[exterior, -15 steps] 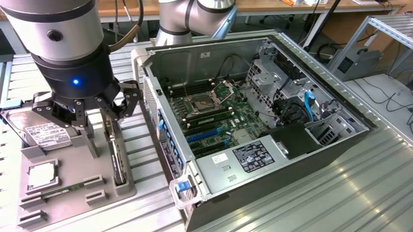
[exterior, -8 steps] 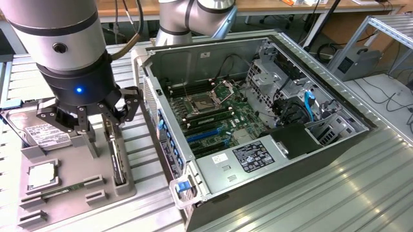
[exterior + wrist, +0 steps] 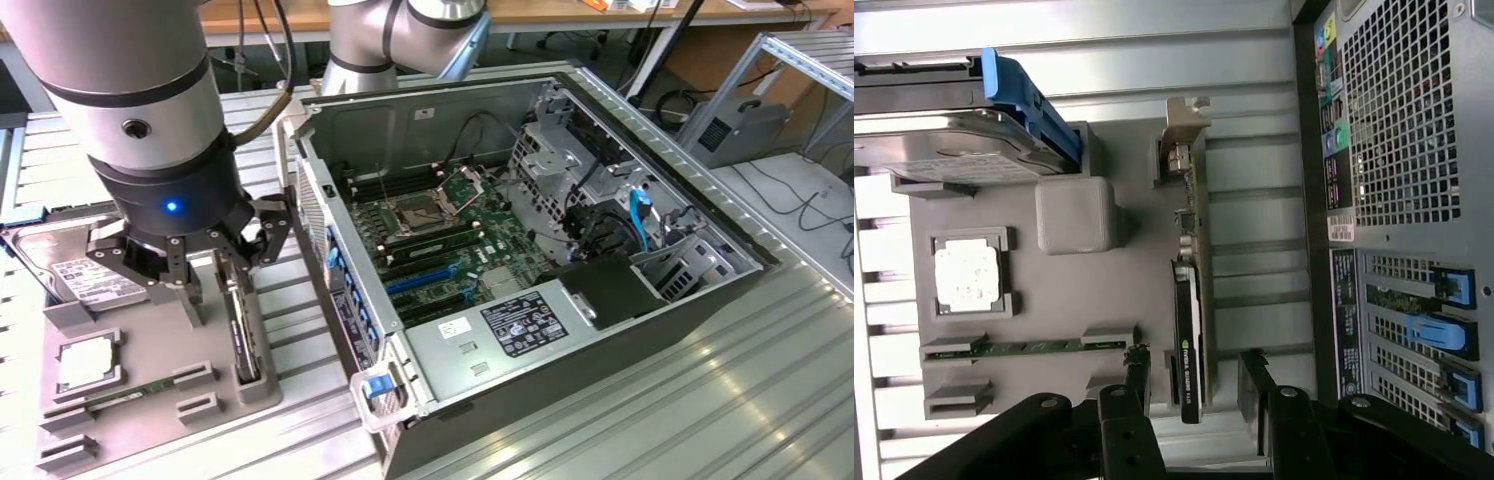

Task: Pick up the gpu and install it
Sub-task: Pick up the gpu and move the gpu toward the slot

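The gpu (image 3: 242,335) is a thin dark card with a silver end bracket, standing on edge in a slot of the grey holder tray (image 3: 147,335) at the exterior view's left. My gripper (image 3: 214,290) hangs low over the card's end away from the bracket. In the wrist view the gpu (image 3: 1189,330) runs between my two black fingers (image 3: 1137,372), and the gripper (image 3: 1196,378) is open, with a small gap on each side of the card. Nothing is held.
The open computer case (image 3: 534,250) lies beside the tray, with blue slots (image 3: 427,275) on its motherboard and its rear panel (image 3: 1404,200) close by. The tray (image 3: 1124,290) also holds a hard drive (image 3: 944,130), a processor (image 3: 969,275) and a memory stick (image 3: 1024,348).
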`<state>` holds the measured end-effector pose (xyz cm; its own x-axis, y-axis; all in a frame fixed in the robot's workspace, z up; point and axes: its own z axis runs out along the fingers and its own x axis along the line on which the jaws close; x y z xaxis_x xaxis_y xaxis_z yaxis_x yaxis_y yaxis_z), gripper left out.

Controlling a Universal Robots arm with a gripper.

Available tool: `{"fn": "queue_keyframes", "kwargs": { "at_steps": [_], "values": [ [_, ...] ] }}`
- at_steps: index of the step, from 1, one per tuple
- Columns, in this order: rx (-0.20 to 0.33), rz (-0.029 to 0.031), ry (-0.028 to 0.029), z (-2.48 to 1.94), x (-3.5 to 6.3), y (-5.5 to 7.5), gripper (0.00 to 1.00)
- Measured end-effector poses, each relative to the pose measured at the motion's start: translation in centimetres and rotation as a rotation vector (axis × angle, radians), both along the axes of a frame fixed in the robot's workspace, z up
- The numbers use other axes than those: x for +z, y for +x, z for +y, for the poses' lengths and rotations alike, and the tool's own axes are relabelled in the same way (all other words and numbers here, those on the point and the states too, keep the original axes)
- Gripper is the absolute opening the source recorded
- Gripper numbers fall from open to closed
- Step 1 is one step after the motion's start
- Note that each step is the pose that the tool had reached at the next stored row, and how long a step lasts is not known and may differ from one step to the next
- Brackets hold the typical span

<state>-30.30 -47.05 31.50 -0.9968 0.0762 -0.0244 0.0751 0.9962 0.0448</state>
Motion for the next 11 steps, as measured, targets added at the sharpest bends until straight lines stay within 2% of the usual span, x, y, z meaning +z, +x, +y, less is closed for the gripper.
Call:
{"fn": "queue_keyframes", "kwargs": {
  "at_steps": [11],
  "values": [
    [0.000, 0.0000, 0.0000, 0.01, -1.59, 0.0, 0.48]
  ]
}}
